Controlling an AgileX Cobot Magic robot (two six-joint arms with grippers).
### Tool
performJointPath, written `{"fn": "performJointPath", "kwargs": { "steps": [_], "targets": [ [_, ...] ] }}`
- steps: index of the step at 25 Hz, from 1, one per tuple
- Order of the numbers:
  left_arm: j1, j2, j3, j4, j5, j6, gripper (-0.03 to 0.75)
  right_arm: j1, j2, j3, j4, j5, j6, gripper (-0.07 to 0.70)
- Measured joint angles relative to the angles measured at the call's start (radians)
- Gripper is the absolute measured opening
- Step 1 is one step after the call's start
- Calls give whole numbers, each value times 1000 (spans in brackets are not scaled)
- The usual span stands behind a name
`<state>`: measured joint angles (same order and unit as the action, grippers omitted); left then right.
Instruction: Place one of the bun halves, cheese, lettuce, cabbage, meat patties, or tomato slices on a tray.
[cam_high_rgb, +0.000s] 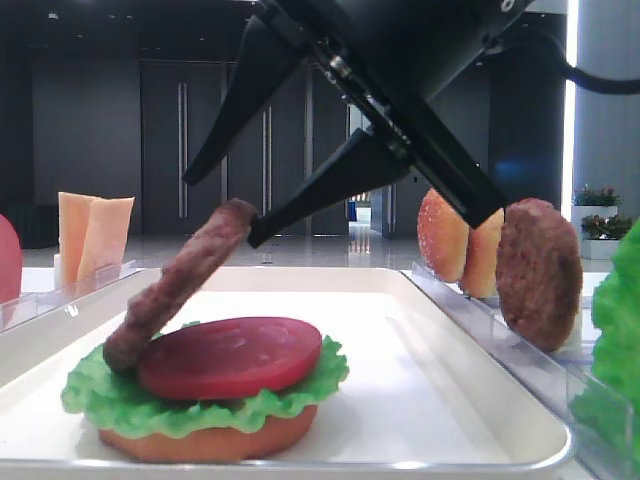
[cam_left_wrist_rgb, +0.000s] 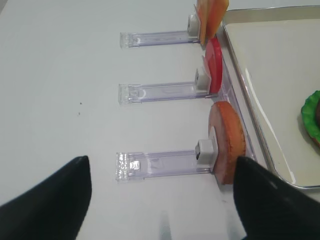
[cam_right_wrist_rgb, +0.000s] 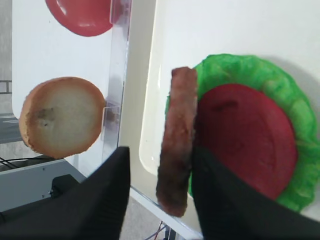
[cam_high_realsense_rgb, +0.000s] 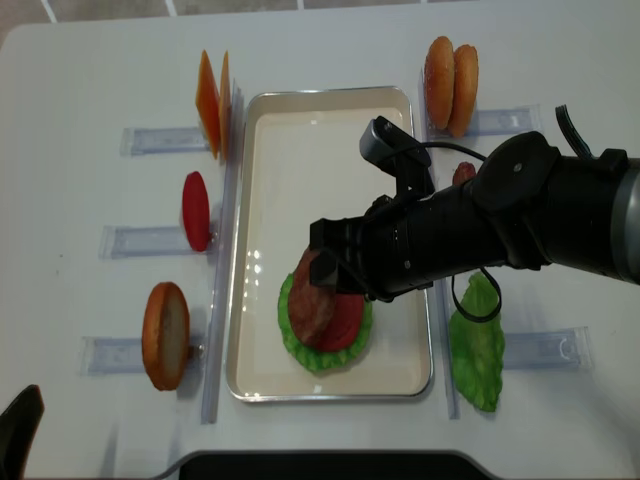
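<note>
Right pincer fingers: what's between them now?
The meat patty, standing on edge and leaning on the tomato slice. In the right wrist view the left finger stands clear of it, with bare tray in the gap.

Patty (cam_high_rgb: 180, 283): brown disc, tilted on edge against tomato slice (cam_high_rgb: 230, 355). Beneath: lettuce (cam_high_rgb: 110, 400), bun half (cam_high_rgb: 215, 442), stacked on white tray (cam_high_rgb: 420, 400).
</note>
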<state>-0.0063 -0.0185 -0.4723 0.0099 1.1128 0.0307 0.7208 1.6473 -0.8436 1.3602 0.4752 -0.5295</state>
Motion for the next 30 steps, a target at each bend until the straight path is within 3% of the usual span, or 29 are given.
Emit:
{"fn": "performJointPath", "kwargs": {
  "steps": [13,21,27,30],
  "targets": [
    [0,0,0,0,0,0,692,-4,0,0,-49,-20,11,407],
    [0,0,0,0,0,0,692,-43,-1,0,-150,-13,84,463],
    [0,0,0,0,0,0,692,-46,-23,-1,-315,13,218,466],
    [0,0,0,0,0,0,692,-48,-50,-20,-467,22,363,466]
  ]
}}
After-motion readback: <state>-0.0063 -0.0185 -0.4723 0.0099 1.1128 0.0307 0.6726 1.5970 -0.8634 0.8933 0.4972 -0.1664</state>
